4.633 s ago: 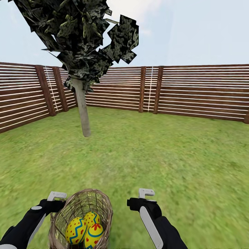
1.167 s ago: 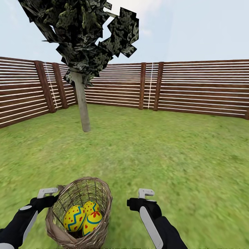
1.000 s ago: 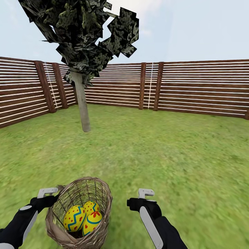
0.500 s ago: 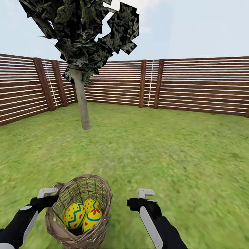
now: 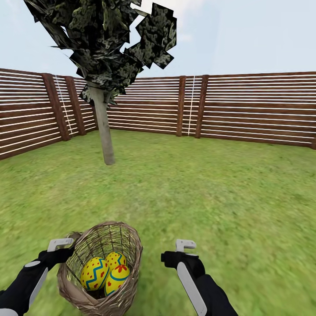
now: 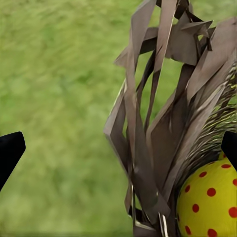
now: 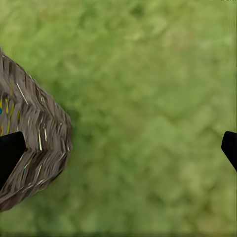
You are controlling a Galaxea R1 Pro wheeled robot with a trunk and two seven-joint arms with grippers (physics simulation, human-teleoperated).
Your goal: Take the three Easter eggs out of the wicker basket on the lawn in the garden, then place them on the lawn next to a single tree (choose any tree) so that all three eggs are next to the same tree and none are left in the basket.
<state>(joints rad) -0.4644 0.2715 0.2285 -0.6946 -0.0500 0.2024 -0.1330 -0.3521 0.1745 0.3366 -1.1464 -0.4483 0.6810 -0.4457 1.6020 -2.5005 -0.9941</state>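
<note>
Outdoors, fenced lawn (image 5: 210, 193) surrounds the wicker basket (image 5: 127, 245); both grippers' jaws spread wide, holding nothing.

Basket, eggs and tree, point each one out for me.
Basket (image 5: 127, 245), head view, on its woven far wall.
Eggs (image 5: 94, 274), head view, on the leftmost egg's shell.
Tree (image 5: 104, 136), head view, on the middle of its trunk.

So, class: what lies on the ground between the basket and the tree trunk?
Only bare grass. In the head view, nothing stands between the basket and the tree trunk.
</note>
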